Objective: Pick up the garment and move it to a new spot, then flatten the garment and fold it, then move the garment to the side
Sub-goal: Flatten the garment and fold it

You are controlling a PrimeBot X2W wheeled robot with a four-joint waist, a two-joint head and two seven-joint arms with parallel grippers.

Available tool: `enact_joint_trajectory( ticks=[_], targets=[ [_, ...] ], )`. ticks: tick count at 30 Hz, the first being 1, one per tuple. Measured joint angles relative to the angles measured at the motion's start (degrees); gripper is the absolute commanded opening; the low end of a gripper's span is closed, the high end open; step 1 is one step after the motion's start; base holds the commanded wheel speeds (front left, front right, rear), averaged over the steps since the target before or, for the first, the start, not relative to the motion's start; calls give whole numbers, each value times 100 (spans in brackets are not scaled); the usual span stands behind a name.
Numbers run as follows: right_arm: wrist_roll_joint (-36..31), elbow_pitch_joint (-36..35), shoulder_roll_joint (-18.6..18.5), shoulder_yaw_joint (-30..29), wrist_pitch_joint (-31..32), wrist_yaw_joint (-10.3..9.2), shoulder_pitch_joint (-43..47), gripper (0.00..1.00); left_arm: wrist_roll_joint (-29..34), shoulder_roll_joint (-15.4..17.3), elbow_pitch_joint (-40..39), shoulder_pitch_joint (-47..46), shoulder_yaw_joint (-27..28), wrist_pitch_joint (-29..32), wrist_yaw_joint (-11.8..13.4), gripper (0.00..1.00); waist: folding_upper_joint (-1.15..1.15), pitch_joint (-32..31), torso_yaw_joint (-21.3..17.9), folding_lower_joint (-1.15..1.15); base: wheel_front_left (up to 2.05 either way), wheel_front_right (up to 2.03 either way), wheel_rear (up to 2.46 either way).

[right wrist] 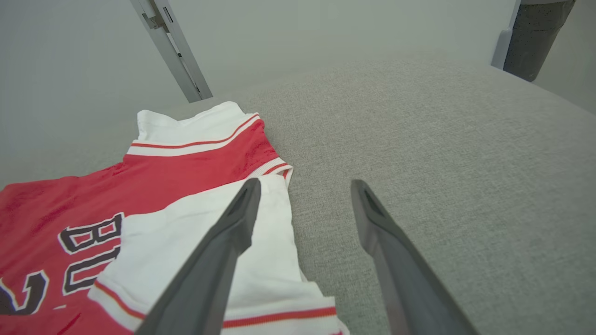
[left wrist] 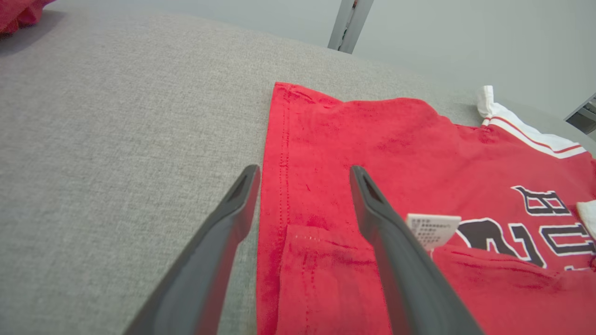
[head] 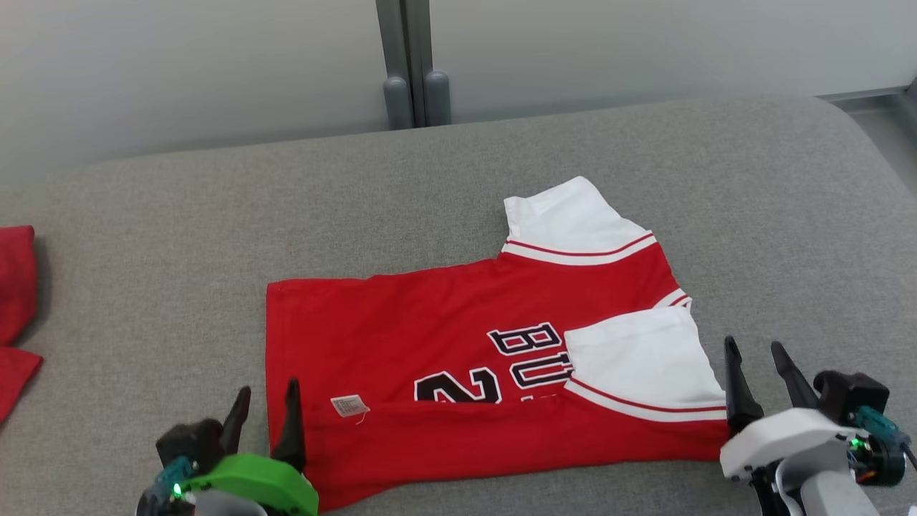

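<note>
A grey fabric-covered surface (head: 143, 236) is seen from above, with a pale wall behind it. At the far left edge, part of a second red cloth (head: 14, 301) is seen, well apart from everything else.

At the lower left, the left gripper (head: 269, 387) is shown with its two dark fingers spread apart and nothing held between them. One finger is placed over the garment's hem corner and the other over bare grey fabric (in the left wrist view, the hem is seen running up between the two fingers).

The garment (head: 430, 322), a red jersey with white sleeves and black lettering outlined in white, is laid flat across the middle of the surface, with the hem to the left and the collar end to the right. Its near long edge is folded up over the body, so the lower part of the lettering is covered. A small white label (head: 349, 406) is seen at the fold line near the hem. The far sleeve (head: 573, 222) is pointed toward the wall, and the near sleeve (head: 641, 365) is folded over the chest. Behind, a grey post (head: 412, 64) is set against the wall.

At the lower right, the right gripper (head: 754, 344) is shown released, its fingers parted and empty, at the outer edge of the near sleeve.
</note>
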Motion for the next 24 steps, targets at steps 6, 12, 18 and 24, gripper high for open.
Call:
enact_joint_trajectory(
  ticks=[6,12,18,24],
  targets=[
    [-310,52,2,151,0,0,-953,100,-66,347,450,-1273,-271,-2,0,100,0,483,26,0,0,0,0],
    [-524,267,0,309,0,0,-1744,100,-426,653,1160,-2302,-816,0,0,100,0,1005,19,0,0,0,0],
    [-781,510,3,442,0,0,-2281,100,-862,875,1730,-2899,-1372,0,0,100,0,1449,-24,0,0,0,0],
    [-1218,1351,1,548,16,0,-3130,100,-1139,1001,2178,-3242,-1927,11,0,100,0,1768,-66,0,0,0,0]
  ],
)
